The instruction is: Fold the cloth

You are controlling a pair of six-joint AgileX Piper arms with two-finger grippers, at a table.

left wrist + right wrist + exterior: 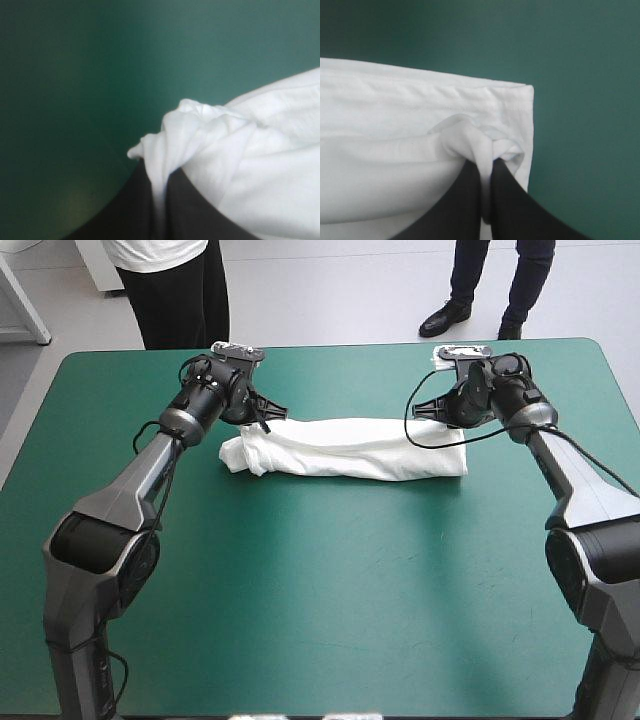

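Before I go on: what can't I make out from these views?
High view: where the left end effector and right end effector pinch, hidden by their wrists.
Both wrist views: how many T-shirt layers are pinched; bunched cloth covers the tips.
Left wrist view: most of the T-shirt, cut off by the edge.

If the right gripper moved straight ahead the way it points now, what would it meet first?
Probably the T-shirt itself: the right gripper pinches a fold, and more white cloth lies directly ahead.
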